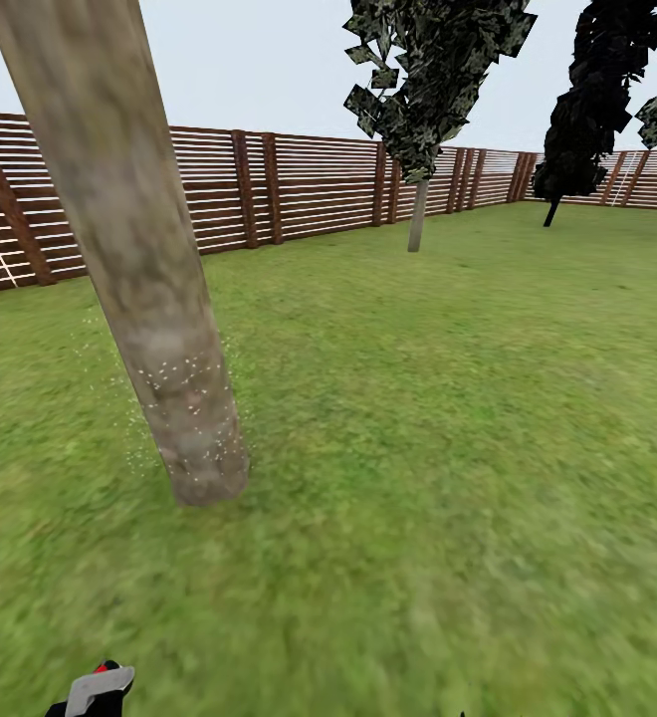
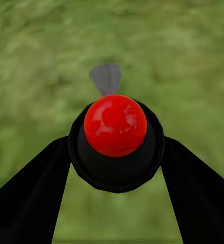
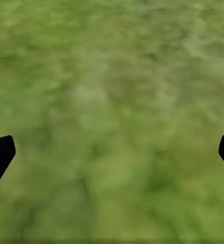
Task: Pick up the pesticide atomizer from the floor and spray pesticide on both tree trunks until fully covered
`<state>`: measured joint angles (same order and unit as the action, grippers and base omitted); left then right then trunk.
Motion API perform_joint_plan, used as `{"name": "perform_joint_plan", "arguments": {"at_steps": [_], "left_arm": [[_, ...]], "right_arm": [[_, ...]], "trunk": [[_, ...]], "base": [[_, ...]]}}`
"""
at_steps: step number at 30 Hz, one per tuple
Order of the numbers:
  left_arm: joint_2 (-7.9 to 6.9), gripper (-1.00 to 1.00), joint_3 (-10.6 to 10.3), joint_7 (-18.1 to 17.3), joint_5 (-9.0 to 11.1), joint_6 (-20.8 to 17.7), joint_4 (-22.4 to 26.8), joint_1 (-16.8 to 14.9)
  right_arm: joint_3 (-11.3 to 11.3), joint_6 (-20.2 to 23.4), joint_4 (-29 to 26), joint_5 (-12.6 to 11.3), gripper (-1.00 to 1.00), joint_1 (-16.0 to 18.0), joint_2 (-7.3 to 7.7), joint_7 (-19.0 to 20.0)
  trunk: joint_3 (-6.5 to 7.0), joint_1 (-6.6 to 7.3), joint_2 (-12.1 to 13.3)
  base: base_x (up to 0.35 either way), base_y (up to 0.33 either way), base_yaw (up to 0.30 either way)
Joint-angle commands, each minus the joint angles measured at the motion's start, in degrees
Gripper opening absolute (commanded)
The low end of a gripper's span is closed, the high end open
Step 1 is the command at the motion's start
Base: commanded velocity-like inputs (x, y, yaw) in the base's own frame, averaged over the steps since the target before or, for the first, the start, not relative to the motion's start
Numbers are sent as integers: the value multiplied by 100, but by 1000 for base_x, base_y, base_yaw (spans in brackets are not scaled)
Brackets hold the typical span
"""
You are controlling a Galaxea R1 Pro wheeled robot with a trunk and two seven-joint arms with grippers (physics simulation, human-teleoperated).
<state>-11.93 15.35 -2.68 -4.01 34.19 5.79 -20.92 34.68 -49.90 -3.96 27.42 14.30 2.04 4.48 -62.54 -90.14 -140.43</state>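
The near tree trunk (image 1: 119, 249) is cut off at the head view's top edge, its foliage unseen. The pesticide atomizer (image 1: 95, 689) is cropped by the bottom edge. In the right wrist view, only the black fingers' (image 3: 0, 155) tips show. The grass (image 3: 112, 101) is blurred.

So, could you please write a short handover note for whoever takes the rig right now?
Left gripper: shut on the atomizer, red cap up, nozzle toward the near tree trunk.
Right gripper: open, empty, over grass.
Done: atomizer picked up; whitish pesticide specks dot the near trunk's lower part.
Left: upper trunk looks bare; the second tree by the fence shows no spray.
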Motion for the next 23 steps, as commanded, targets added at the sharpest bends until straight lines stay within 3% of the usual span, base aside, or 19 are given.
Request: {"name": "perform_joint_plan", "arguments": {"at_steps": [1, 23], "left_arm": [[-1, -100, 3, -5, -7, 0, 1, 0], [6, -100, -6, -5, -20, 0, 1, 0]], "right_arm": [[-3, 2, 0, 0, 100, 1, -1, 0], [-3, 2, 0, 0, 100, 2, -1, 0]], "trunk": [[0, 0, 0], [0, 0, 0]], "base": [[0, 0, 0], [0, 0, 0]]}}
